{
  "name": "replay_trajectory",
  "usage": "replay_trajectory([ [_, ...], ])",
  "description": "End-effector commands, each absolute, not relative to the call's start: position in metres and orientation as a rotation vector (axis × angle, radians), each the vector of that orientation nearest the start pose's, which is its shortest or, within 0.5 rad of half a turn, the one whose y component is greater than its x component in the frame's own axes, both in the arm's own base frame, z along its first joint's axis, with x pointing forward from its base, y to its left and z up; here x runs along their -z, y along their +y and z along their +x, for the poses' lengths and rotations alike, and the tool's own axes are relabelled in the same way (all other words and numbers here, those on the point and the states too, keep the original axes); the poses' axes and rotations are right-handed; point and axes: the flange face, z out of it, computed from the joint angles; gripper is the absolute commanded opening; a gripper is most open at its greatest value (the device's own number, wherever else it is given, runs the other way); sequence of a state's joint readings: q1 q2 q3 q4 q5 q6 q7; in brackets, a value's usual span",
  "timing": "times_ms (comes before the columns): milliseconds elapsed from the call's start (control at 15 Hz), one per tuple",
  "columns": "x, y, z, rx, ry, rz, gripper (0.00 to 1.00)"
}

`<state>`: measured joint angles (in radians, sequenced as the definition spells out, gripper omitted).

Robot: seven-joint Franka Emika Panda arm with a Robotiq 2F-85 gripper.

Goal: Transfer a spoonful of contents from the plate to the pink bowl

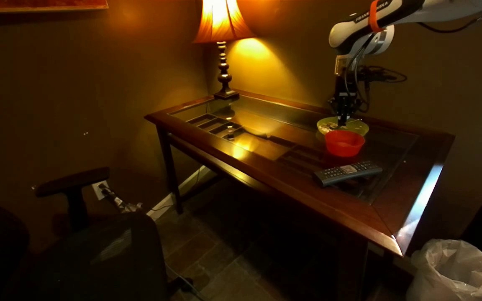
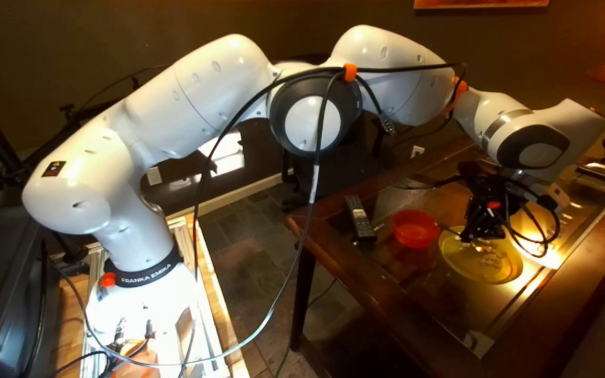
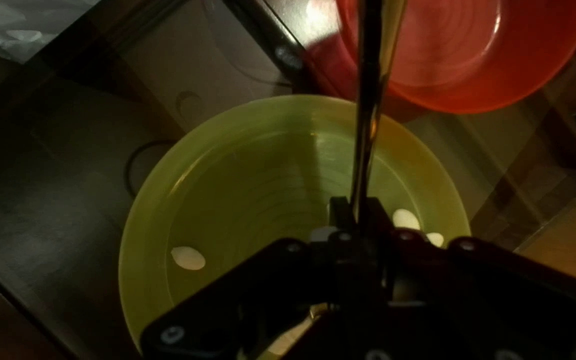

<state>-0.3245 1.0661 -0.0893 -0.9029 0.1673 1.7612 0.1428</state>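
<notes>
Right, you have the gripper [image 3: 358, 212] clamped on the spoon [image 3: 368, 120] by its handle, directly over the plate [image 3: 258, 195], and the carry turns on which way that handle points. In the wrist view it runs from the gripper up to the top edge of the frame, crossing in front of the left side of the pink bowl [image 3: 468, 90]; the bowl sits in the upper right of the frame, just beside the plate. In an exterior view the handle's free end [image 2: 441, 227] sticks out left, near the bowl's right rim, while pale pieces [image 2: 490, 260] lie in the plate just below the gripper in the frame. So your scoop end should be on the side away from the bowl; it can't be made out clearly, nor whether it is loaded. I'd judge you are at the scooping step. With a load on, stopping at the bowl's near edge would likely leave the scoop end over the plate: plan to lift clear of the rim and travel on past the middle, or turn the wrist. The remote control [image 1: 347, 172] lies on the table [image 1: 400, 209] beyond the bowl.
</notes>
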Motion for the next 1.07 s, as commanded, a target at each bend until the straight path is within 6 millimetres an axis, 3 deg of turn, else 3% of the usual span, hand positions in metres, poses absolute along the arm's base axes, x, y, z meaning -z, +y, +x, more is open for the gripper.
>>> replay_trajectory([
  [0,-0.216,-0.268,0.729,-0.22,0.859,-2.862,0.02],
  [1000,-0.214,-0.29,0.731,-0.1,1.112,-2.71,0.02],
])
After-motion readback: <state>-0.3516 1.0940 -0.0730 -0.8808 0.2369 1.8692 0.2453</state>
